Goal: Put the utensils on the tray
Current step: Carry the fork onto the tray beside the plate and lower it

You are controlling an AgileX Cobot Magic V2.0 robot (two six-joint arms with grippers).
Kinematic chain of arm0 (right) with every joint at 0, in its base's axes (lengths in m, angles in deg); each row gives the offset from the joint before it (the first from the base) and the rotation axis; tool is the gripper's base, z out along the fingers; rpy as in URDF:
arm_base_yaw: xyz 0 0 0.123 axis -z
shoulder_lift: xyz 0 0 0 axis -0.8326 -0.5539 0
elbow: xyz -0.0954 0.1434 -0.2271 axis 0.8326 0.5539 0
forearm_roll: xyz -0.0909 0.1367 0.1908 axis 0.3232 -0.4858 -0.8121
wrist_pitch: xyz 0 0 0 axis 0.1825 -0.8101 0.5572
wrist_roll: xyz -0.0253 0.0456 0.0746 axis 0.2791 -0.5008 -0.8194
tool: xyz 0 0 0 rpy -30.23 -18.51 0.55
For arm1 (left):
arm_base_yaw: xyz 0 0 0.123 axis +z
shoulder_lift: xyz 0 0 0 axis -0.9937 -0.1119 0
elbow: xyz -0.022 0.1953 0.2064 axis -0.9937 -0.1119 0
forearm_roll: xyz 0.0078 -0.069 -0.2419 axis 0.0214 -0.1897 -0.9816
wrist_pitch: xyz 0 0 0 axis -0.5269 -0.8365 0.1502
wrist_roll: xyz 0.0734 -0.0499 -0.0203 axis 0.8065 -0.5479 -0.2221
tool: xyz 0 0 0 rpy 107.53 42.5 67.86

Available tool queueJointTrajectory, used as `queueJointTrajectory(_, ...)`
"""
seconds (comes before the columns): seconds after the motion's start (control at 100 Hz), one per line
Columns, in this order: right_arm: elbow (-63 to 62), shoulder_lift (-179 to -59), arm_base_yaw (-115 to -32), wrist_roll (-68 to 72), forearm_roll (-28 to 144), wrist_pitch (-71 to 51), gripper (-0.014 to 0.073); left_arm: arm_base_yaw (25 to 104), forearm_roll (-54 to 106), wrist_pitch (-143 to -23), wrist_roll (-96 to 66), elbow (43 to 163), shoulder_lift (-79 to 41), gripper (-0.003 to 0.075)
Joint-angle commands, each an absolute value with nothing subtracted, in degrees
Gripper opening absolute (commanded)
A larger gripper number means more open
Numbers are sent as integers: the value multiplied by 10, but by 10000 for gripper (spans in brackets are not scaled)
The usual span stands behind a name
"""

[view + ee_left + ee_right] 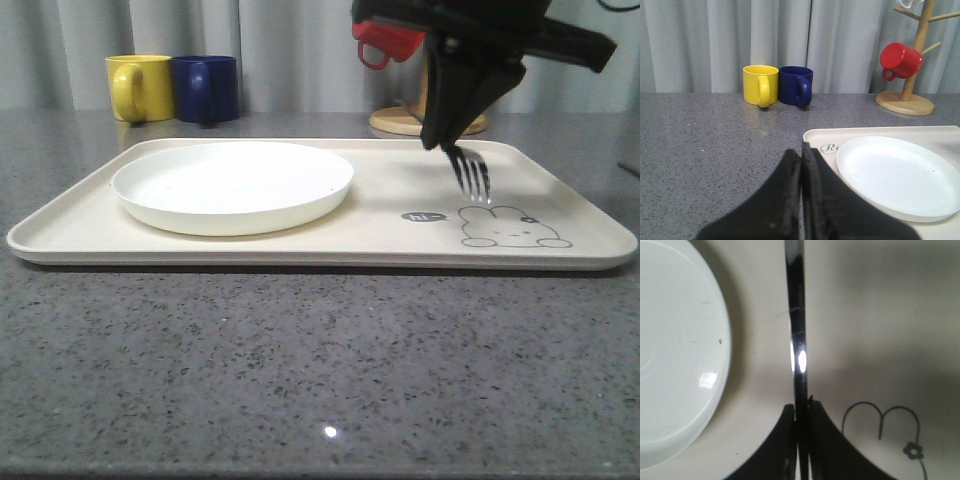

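My right gripper point(440, 140) hangs over the right part of the cream tray point(380, 225) and is shut on a shiny silver fork point(470, 172), tines pointing down just above the rabbit drawing point(512, 228). From the right wrist, the fork's handle point(797, 340) runs straight out from between the jaws of the gripper point(802, 412), above the tray point(865, 315). My left gripper point(801, 155) is shut on nothing, high over the grey table beside the tray's corner point(815, 136).
A round white plate point(233, 185) takes up the tray's left half. At the back stand a yellow mug point(138, 87) and a blue mug point(206, 88). A wooden mug tree point(912, 60) with a red mug point(899, 60) stands back right.
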State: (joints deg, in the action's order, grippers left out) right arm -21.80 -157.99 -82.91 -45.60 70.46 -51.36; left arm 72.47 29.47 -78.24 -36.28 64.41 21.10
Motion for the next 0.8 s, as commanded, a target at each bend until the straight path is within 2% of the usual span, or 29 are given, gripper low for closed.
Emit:
queueJointTrajectory(0.0, -237, -1574, -833, -479, 716, -486, -47, 722, 292, -740, -366, 659, 206, -17)
queueJointTrajectory(0.72, -237, -1619, -835, -506, 707, -443, -44, 722, 292, -740, -366, 659, 206, -17)
queueJointTrajectory(0.79, -237, -1619, -835, -506, 705, -444, -17, 722, 292, -740, -366, 659, 206, -17)
